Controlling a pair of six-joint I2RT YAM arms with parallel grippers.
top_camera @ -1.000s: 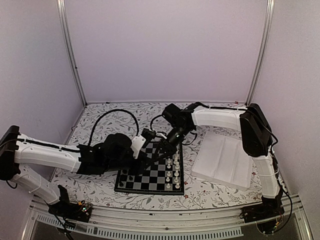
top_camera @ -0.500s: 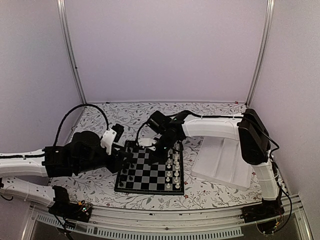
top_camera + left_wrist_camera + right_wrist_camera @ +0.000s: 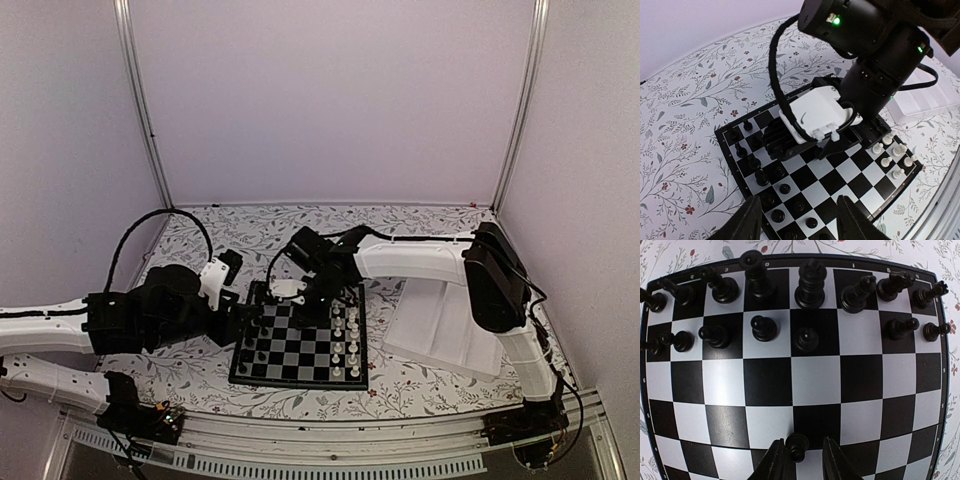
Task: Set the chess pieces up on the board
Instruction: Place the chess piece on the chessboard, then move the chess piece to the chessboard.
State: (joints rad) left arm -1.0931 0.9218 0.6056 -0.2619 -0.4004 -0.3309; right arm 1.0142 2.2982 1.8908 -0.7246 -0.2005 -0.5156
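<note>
Pawn [image 3: 796, 446] is flanked by right jaws on board [image 3: 815, 375]: slightly parted, gap seen on one side. Left jaws are seen open, empty, above board edge.

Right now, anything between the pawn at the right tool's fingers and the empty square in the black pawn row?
Nothing visible. The pawn stands between the fingers of the right tool, and the board squares from it to the empty square are bare. Black pawns flank that square.
</note>
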